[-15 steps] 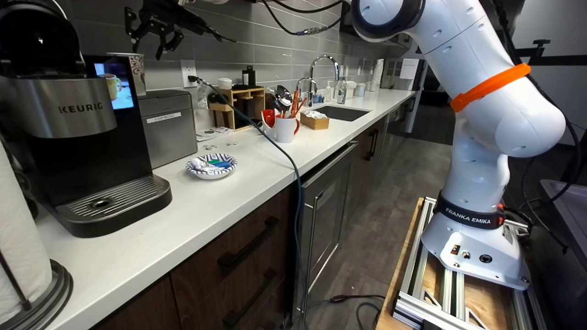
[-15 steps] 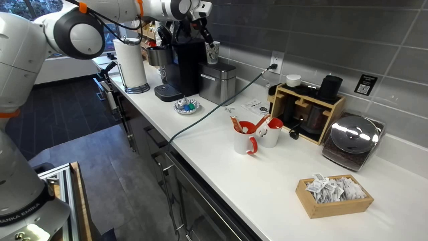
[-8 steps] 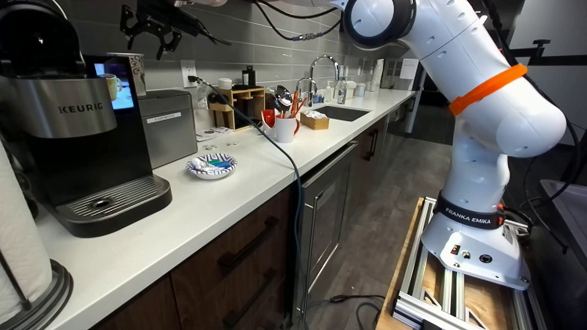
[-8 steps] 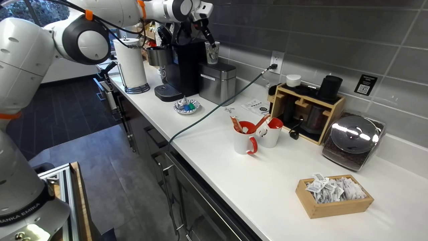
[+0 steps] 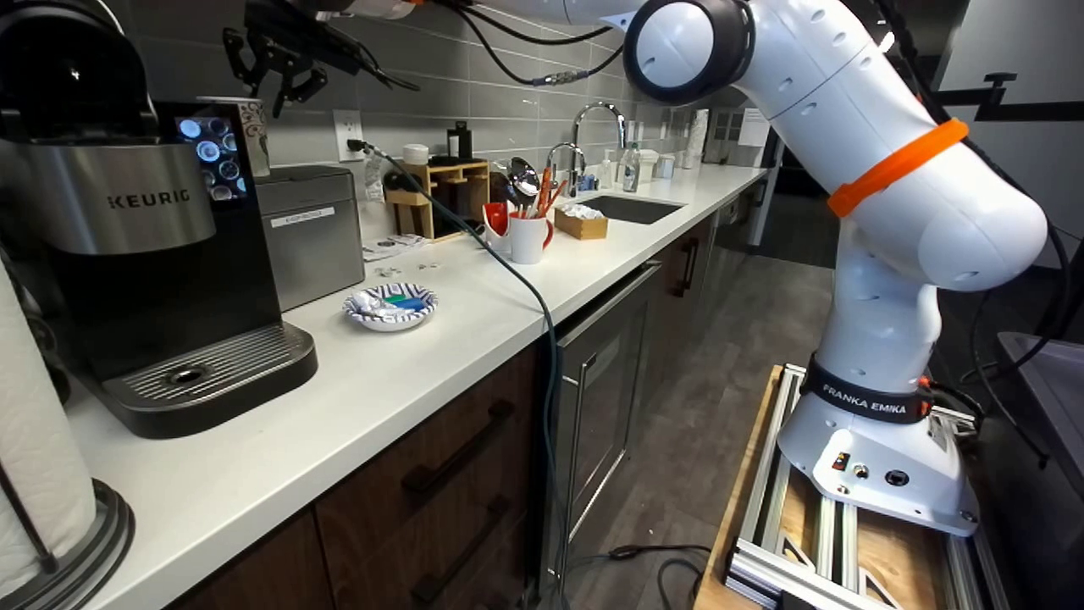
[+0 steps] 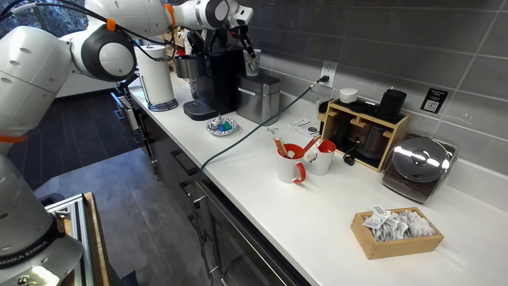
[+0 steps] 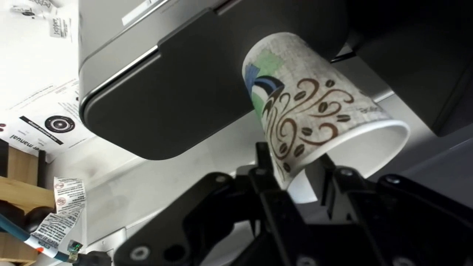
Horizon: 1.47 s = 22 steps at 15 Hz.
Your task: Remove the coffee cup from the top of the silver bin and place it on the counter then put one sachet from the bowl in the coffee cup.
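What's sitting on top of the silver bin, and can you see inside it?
A swirl-patterned paper coffee cup stands upright on the dark lid of the silver bin. The closed lid hides any contents, and the cup covers the spot beneath it.

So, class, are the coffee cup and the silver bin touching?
Touching: in an exterior view, the coffee cup stands upright, its base on top of the silver bin.

Keurig coffee machine [image 5: 161, 229], upright paper towel roll [image 6: 157, 77], two red-lined white mugs [image 6: 287, 169], wooden box [image 6: 408, 247] of white packets [image 6: 393, 228]
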### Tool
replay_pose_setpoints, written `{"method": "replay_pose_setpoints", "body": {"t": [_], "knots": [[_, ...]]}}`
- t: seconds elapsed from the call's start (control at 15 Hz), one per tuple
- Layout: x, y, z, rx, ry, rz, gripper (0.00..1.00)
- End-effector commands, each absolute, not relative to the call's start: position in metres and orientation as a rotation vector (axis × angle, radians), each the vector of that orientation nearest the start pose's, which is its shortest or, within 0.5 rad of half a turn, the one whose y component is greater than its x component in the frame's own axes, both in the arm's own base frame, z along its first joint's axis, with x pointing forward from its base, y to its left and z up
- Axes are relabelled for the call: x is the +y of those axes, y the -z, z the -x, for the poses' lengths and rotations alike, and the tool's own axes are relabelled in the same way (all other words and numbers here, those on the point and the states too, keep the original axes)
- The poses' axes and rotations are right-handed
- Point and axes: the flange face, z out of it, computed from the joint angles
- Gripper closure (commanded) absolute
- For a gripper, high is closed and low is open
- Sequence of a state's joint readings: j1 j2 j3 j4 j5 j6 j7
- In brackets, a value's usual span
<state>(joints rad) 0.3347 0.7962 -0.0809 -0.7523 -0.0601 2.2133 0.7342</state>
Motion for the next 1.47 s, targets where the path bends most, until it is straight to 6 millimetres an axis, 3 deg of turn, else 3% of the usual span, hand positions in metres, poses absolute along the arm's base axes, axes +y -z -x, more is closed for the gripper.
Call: {"method": "replay_pose_setpoints", "body": {"t": [0.0, 0.2, 0.4, 0.8, 1.07, 1.4], "knots": [[0.236, -0.559, -0.767, 0.61, 0.924, 2.733, 0.98], [0.234, -0.574, -0.756, 0.562, 0.88, 2.784, 1.0], [0.225, -0.595, -0.732, 0.457, 0.726, 2.903, 0.99], [0.206, -0.632, -0.677, 0.426, 0.509, 3.004, 0.99], [0.203, -0.629, -0.645, 0.481, 0.363, 3.009, 0.99], [0.191, -0.609, -0.614, 0.775, 0.225, 2.905, 0.99]]}}
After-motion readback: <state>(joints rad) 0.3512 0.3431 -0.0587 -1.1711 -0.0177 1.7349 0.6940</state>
